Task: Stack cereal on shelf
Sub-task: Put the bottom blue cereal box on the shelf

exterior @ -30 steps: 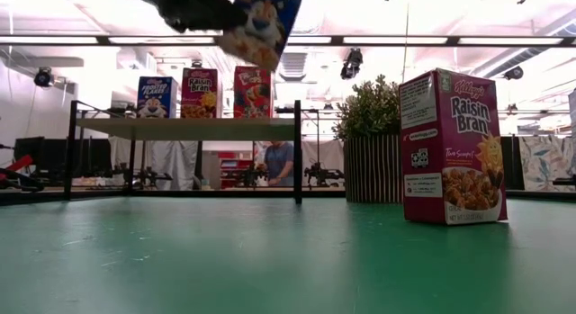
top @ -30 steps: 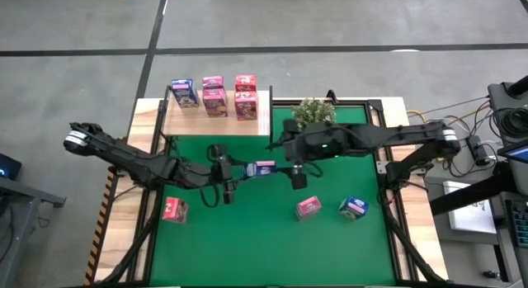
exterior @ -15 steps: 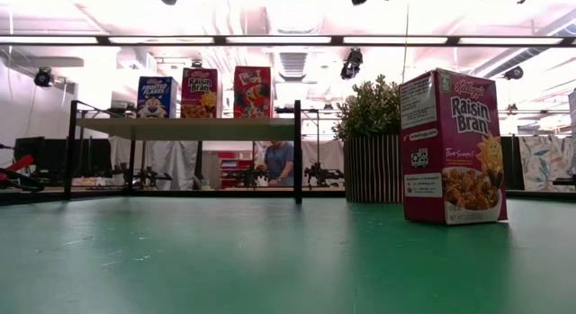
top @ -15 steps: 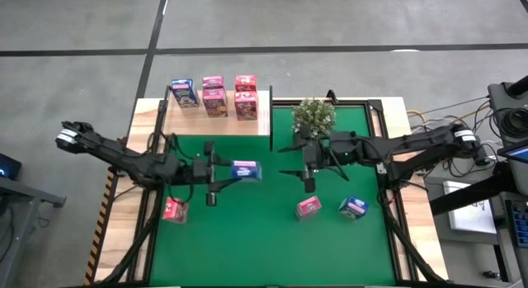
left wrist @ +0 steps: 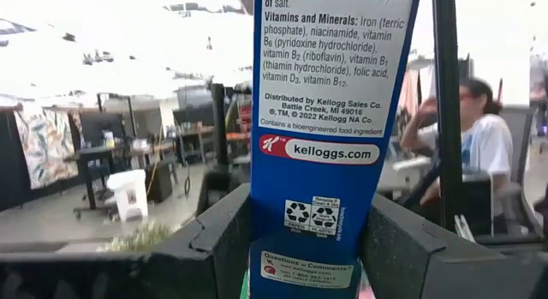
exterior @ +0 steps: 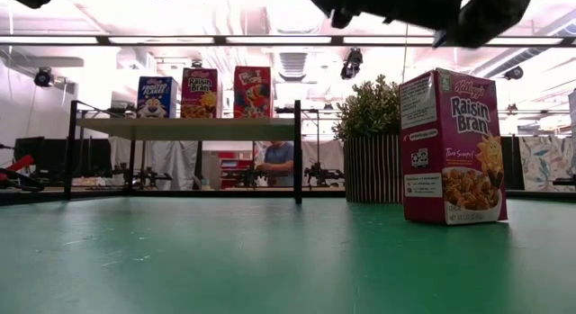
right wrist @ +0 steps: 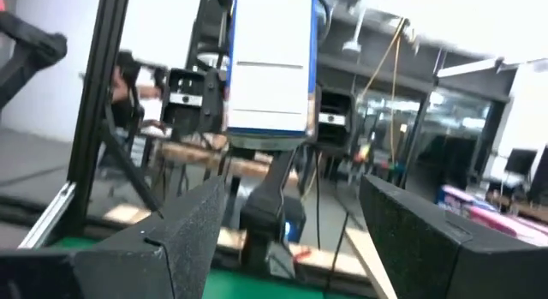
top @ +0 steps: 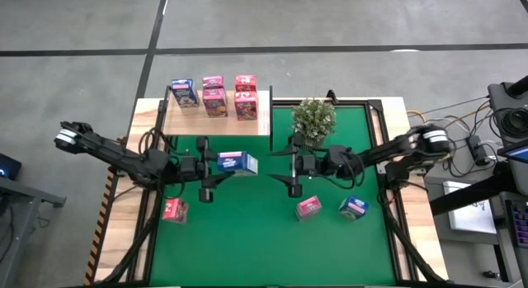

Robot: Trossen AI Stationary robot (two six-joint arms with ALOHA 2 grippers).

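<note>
Your left hand (top: pixel 216 166) is clamped on a blue cereal box (top: pixel 237 162), holding it in the air above the green mat (top: pixel 264 238), just off the shelf's (top: pixel 216 123) front edge and near the middle of the tabletop (top: pixel 417 238). In the left wrist view the box's blue side panel (left wrist: pixel 330 119) sits squeezed between the two dark fingers (left wrist: pixel 205 243). Your right hand (top: pixel 290 167) faces it from the right side with its fingers spread wide and nothing between them, apart from the box. Five boxes stand upright on the shelf (exterior: pixel 184 128) at the far left corner: one blue (exterior: pixel 155 96), two pink and two red (exterior: pixel 199 93). Three more lie on the mat: one red near the left edge (top: pixel 173 210), and one pink (top: pixel 308 207) and one blue (top: pixel 353 207) toward the right. A potted plant (top: pixel 313 119) stands at the far edge.
</note>
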